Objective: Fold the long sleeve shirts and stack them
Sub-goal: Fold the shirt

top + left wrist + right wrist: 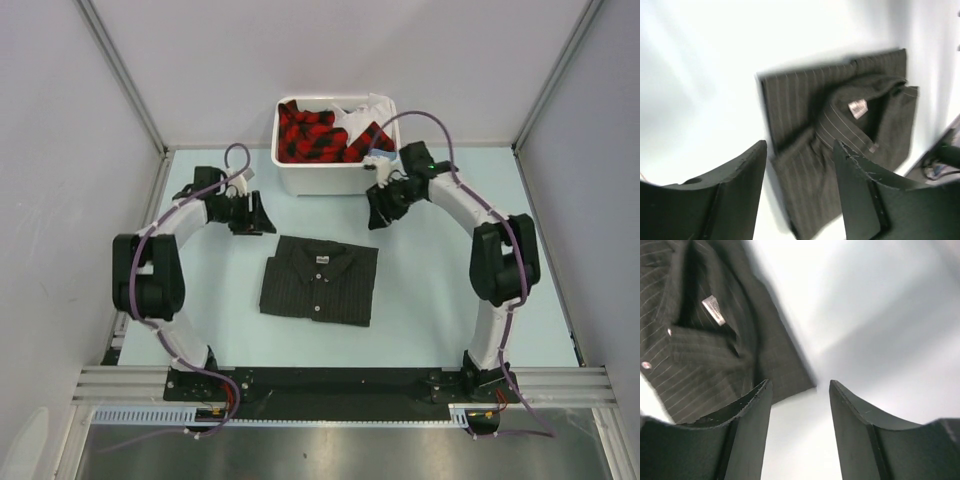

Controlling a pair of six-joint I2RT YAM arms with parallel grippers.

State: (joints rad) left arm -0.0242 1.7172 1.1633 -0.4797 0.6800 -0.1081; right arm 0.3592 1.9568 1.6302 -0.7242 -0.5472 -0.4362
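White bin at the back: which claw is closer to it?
Right, by a small margin. The right gripper hangs just off the front right corner of the white bin. The left gripper sits a bit farther off, out past the front left corner.

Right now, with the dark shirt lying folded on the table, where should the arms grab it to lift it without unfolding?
Probably the two side edges of the shirt: left gripper from its left, right gripper from its right. It lies flat as a rectangle, collar toward the bin, so pinching all layers at the sides should keep the fold.
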